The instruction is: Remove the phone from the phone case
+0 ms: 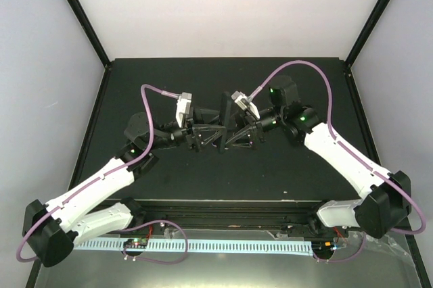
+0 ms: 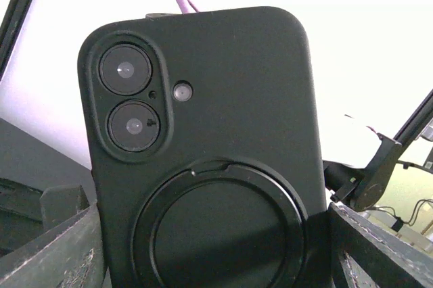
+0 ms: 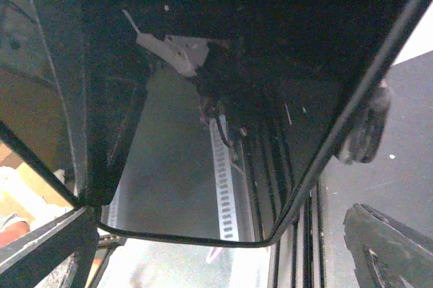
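Seen from the top external camera, two white-and-black arms meet over the middle of a matte black table (image 1: 203, 78). The left gripper (image 1: 203, 136) and right gripper (image 1: 240, 136) face each other, with a dark slab standing upright between them, raised off the tabletop. At this size the slab's details are too small to read.

The left wrist camera looks at the back of a dark matte silicone phone case (image 2: 237, 99), which stands upright and fills most of the frame. Two round camera lenses (image 2: 125, 69) are stacked at its upper left with a small flash beside them, and a circular ring stand (image 2: 216, 220) lies flat against its lower half. The left gripper's worn black fingers (image 2: 54, 247) press in on either side of the case, clamping its lower edges.

In the right wrist camera, the phone (image 3: 189, 99) presents its glossy black screen, tilted and mirroring the rig. It is still seated in its case. The right gripper's fingers (image 3: 40, 247) are spread wide. One sits by the phone's lower corner and the other stands clear of its edge, with nothing gripped.
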